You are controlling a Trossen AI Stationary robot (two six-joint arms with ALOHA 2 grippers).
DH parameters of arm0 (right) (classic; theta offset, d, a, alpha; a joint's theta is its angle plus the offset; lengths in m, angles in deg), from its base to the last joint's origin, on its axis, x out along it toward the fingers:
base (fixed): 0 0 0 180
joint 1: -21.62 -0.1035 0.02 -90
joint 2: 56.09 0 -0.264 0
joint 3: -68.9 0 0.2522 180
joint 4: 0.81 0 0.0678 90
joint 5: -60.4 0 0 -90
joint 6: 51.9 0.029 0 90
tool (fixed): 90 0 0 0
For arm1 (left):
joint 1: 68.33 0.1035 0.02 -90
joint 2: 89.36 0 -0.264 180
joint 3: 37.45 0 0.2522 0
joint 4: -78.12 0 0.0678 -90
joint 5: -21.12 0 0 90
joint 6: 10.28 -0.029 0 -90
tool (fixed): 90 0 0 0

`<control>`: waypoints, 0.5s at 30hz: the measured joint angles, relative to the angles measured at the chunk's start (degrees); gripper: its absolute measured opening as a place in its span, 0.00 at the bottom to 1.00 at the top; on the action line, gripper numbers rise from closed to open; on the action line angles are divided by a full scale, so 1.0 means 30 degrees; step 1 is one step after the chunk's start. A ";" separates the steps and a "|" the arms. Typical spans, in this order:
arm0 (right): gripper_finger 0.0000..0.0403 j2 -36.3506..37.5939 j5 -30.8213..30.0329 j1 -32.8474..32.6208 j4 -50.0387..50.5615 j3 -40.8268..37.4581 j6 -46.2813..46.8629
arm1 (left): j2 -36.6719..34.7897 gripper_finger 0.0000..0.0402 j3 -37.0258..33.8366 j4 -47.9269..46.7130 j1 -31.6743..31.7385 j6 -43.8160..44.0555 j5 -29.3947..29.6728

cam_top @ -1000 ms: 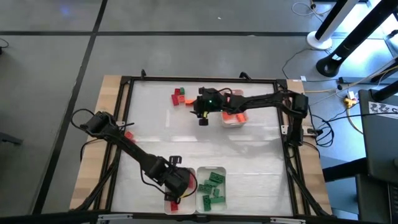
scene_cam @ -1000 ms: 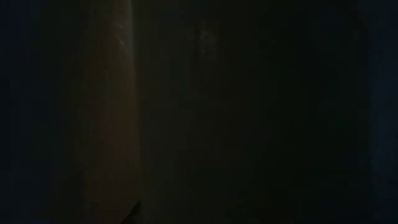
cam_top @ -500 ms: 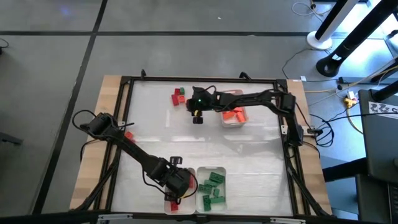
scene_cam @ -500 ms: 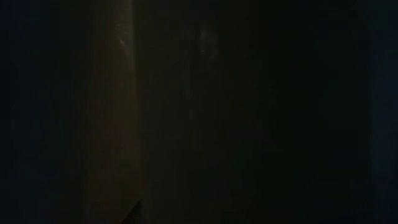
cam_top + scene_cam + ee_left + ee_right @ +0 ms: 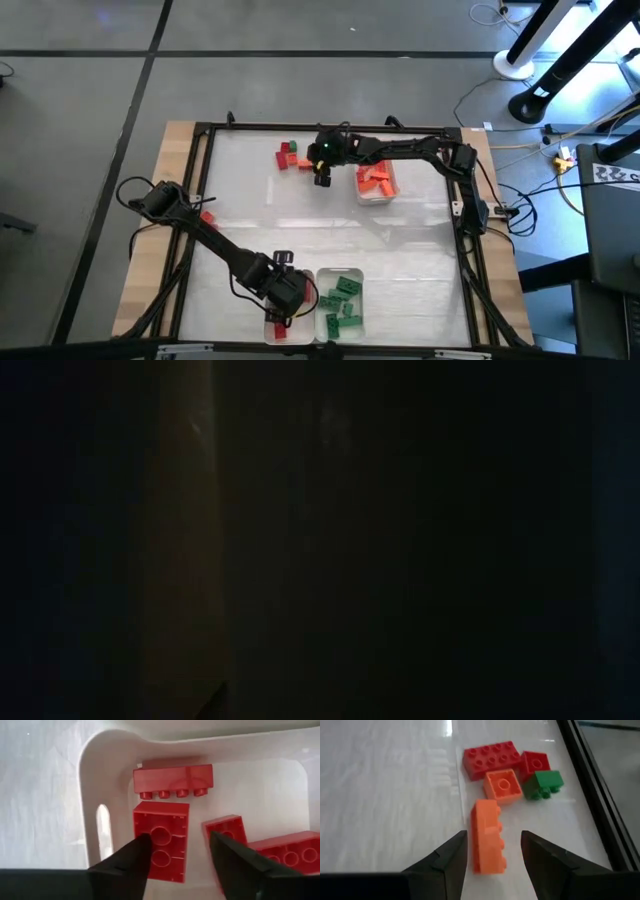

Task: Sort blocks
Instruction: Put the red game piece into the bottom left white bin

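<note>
A: In the high view, where are the grippers standing?

B: The left gripper (image 5: pixel 283 305) is hanging over the white tray (image 5: pixel 275 328) at the near edge of the table (image 5: pixel 300 230), just left of the tray of green blocks (image 5: pixel 341 298). The right gripper (image 5: pixel 322 175) is hovering at the far side, between a small loose cluster of blocks (image 5: pixel 288 155) and the tray of orange blocks (image 5: pixel 374 180).

A: And the low view?

B: It is showing only darkness; I cannot tell anything there.

A: What is the left wrist view showing?

B: The left jaws are standing apart and are holding nothing. A red block (image 5: pixel 161 840) is lying upside down in the tray (image 5: pixel 92 795), between the two fingers (image 5: pixel 131 862) and partly beyond them. I am counting four red blocks in this tray: this one, a long one (image 5: pixel 172 779) on its side beyond it, and two more at the other side, partly cut off.

A: And the right wrist view?

B: The right jaws are also open and empty. A long orange block (image 5: pixel 487 835) is lying on the table between the fingers (image 5: pixel 451 856), not touching them. Beyond it I am counting four more: a square orange block (image 5: pixel 503 785), a wide red block (image 5: pixel 491 758), a small red block (image 5: pixel 535 761) and one green block (image 5: pixel 543 783).
</note>
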 joint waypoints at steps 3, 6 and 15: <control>0.46 0.0000 0.0084 0.0203 0.0186 0.0000 -0.0013 | 0.0000 0.54 -0.0001 0.0030 0.0031 -0.0019 0.0038; 0.46 0.0000 0.0080 0.0183 0.0165 0.0000 -0.0102 | 0.0000 0.56 -0.0001 0.0038 0.0031 -0.0022 0.0038; 0.46 -0.0175 -0.0226 0.0173 0.0173 0.0029 -0.0306 | -0.0493 0.54 0.0006 0.0036 -0.0215 -0.0035 -0.0220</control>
